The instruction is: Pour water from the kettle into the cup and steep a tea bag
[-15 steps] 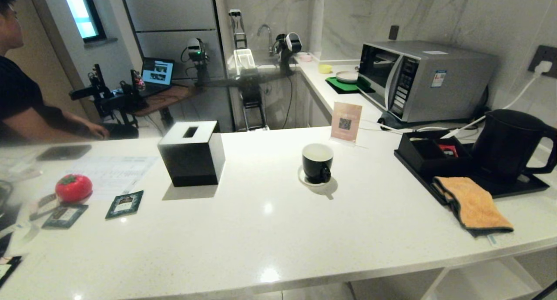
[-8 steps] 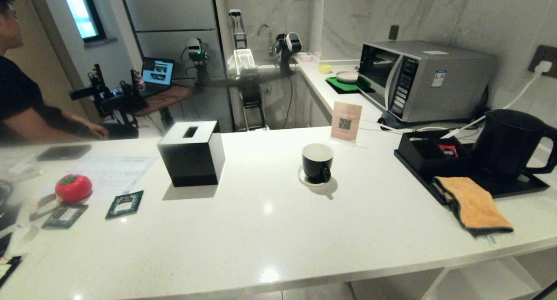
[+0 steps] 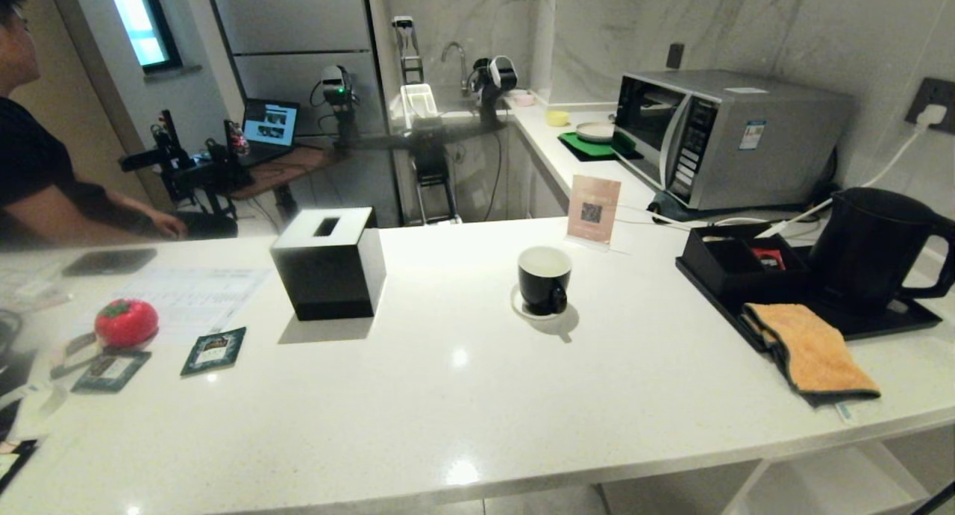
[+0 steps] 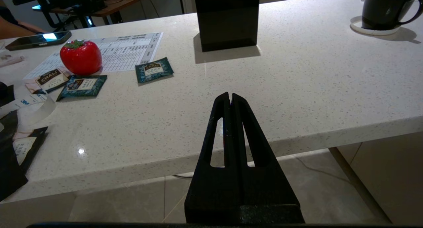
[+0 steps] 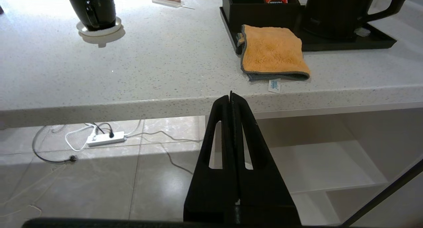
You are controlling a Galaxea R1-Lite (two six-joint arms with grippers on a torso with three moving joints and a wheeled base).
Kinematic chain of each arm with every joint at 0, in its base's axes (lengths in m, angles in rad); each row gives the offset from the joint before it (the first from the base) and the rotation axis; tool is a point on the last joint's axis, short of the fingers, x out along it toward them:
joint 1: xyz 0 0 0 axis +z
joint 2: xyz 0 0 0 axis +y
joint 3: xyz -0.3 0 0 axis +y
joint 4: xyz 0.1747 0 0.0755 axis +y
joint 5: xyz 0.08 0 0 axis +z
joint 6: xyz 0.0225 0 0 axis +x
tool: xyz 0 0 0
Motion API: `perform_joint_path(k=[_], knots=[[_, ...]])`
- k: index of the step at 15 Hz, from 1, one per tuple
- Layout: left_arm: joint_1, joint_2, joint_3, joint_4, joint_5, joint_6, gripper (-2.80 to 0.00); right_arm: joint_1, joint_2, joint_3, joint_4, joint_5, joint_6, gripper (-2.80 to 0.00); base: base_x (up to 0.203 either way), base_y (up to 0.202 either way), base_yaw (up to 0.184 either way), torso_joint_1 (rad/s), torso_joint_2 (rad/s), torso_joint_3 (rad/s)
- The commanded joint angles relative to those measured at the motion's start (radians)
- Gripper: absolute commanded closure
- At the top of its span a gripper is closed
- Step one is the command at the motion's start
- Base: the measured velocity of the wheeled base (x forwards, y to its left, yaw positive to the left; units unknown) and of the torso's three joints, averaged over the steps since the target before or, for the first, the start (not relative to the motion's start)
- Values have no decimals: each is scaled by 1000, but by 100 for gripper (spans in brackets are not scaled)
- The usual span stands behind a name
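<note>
White speckled countertop (image 3: 462, 395) seen from the head camera, with neither arm in that view. The cup (image 3: 544, 279), a black mug with a white inside, stands upright on its small white saucer (image 3: 520, 307) near the middle of the counter, handle toward the near edge. The kettle (image 3: 869, 246), matte black with a loop handle, stands on a black tray (image 3: 888, 319) at the right, beside a black compartment box (image 3: 735, 265); an orange cloth (image 3: 813, 349) lies over the tray's near corner. A black tissue box (image 3: 328, 263) stands left of the cup. Three tea bag sachets (image 4: 154, 69) lie at the left beside a red tomato-shaped object (image 4: 80, 56). The left gripper (image 4: 230, 96) and right gripper (image 5: 230, 96) hover low before the counter's front edge, each with fingers pressed together and holding nothing.
</note>
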Motion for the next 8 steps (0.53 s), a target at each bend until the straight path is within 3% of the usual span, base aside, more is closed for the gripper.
perform_joint_path(k=[1,8], knots=[[0,1,0,0,0,0,0,0,2,0,-1,-18,42,0,0,0,0,0,0,0],[0,1,0,0,0,0,0,0,2,0,-5,-41,70,0,0,0,0,0,0,0]])
